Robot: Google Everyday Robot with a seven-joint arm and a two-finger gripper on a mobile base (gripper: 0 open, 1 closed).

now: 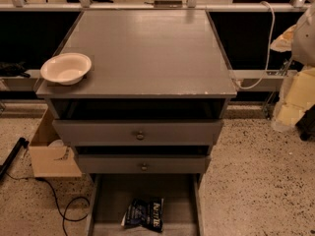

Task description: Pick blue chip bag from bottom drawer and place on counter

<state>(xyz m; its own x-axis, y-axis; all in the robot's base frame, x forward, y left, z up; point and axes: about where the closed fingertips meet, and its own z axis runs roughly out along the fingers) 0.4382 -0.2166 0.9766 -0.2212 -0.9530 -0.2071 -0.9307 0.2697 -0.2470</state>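
The blue chip bag, dark and crinkled with white lettering, lies flat on the floor of the bottom drawer, near its front and a little right of centre. The bottom drawer is pulled out wide open below the two upper drawers. The counter is the grey cabinet top, with a chipped front edge. My gripper is at the far right in the camera view.
A white bowl sits on the counter's front left corner. The two upper drawers with round knobs stand slightly out. A cardboard box and a black cable lie on the floor at left. My pale yellow gripper and a white cable are at right.
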